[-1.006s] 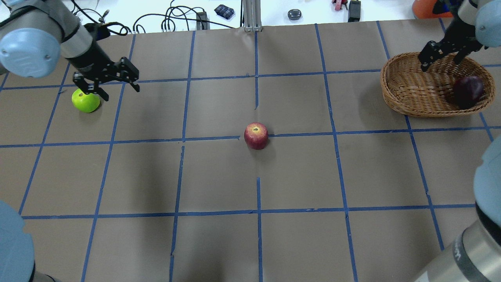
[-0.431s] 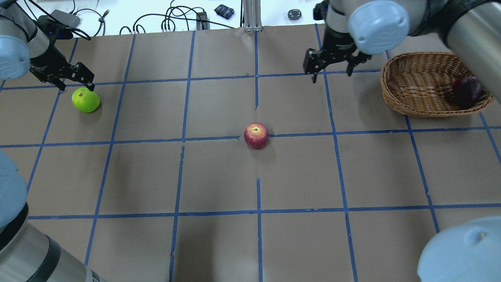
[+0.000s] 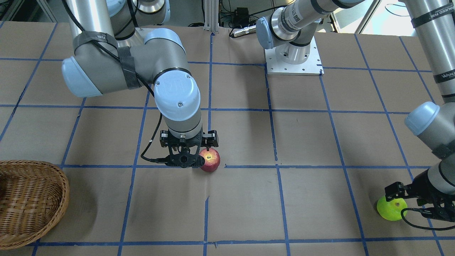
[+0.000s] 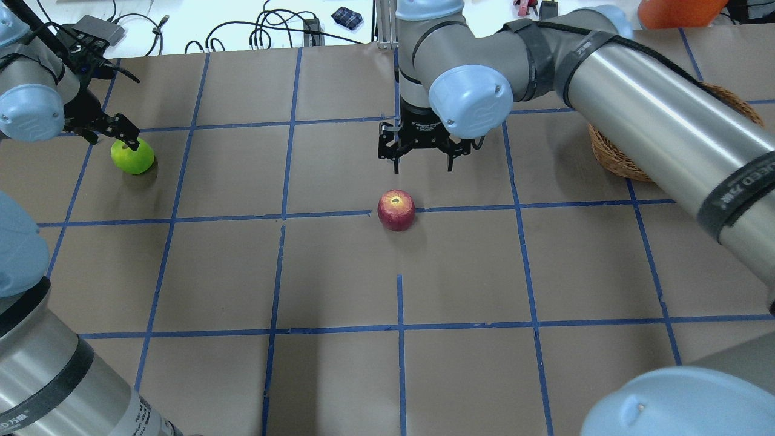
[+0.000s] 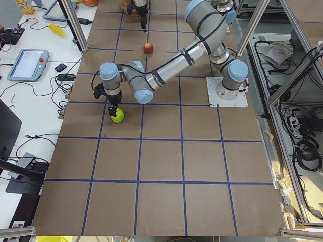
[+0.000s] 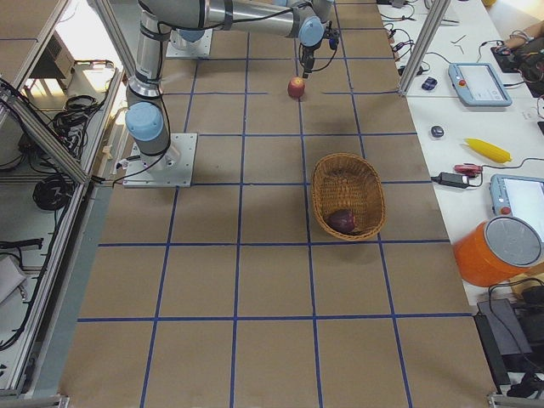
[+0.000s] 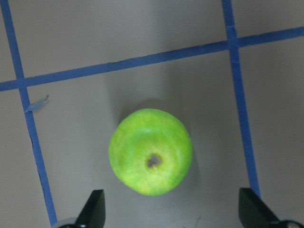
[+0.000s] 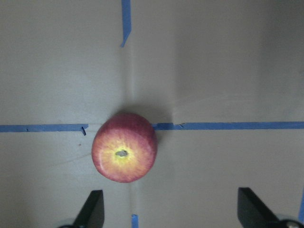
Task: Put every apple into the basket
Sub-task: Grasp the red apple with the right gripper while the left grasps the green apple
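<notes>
The red apple (image 4: 396, 210) stands at the table's middle, also in the right wrist view (image 8: 124, 153). My right gripper (image 4: 422, 166) is open and hovers just beyond it; the apple lies left of centre ahead of the fingertips. The lime green apple (image 4: 132, 156) sits at the far left. My left gripper (image 4: 115, 140) is open right above it, the apple ahead of its fingertips (image 7: 95, 211). The wicker basket (image 4: 611, 158) stands far right, mostly hidden by my right arm. The maroon apple (image 6: 342, 221) lies inside it.
My right forearm (image 4: 654, 115) stretches across the table's right half above the basket. Cables (image 4: 272, 30) and small items lie on the white bench past the table's far edge, with an orange container (image 4: 672, 12) at the back right.
My right gripper has swung left from over the basket to just beyond the red apple. My left gripper has shifted left and settled over the green apple. The apples have not moved.
</notes>
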Controlling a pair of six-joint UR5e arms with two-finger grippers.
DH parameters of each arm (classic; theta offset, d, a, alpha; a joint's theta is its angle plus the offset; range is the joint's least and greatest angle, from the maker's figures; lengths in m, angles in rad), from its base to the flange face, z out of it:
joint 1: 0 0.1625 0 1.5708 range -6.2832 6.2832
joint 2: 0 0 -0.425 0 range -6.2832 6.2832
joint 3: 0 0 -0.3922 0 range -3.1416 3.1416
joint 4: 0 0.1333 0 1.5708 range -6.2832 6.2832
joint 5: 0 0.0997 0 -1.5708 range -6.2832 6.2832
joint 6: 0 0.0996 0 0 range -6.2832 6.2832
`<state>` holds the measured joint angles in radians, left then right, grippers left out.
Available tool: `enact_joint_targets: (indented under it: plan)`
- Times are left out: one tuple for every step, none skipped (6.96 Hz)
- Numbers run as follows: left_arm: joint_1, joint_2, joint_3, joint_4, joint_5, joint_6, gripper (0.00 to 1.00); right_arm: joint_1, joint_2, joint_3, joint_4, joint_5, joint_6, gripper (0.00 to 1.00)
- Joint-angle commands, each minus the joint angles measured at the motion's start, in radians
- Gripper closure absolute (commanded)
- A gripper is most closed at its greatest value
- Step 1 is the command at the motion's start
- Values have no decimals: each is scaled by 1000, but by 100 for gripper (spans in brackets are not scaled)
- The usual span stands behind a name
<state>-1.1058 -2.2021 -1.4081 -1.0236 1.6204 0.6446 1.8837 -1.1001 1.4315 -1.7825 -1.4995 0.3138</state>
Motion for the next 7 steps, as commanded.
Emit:
enact_joint_targets:
  plan:
    - [3,-41,29,-1,6,-8,0,14,81,9,-61,94,52,0]
    - [3,-47,29,-1,0,-10,0,14,109,9,-63,96,50,0]
    - [3,-48,28,-1,-2,-11,0,14,115,12,-61,94,48,0]
    - [3,-51,26,-1,-14,-11,0,15,132,23,-64,94,45,0]
    - [3,-57,28,-1,-17,-11,0,14,155,24,-93,94,45,0]
    - [4,-61,24,-3,-42,-17,0,15,173,27,-132,96,50,0]
    - [6,-64,27,-3,-51,-25,0,31,183,44,-135,94,50,0]
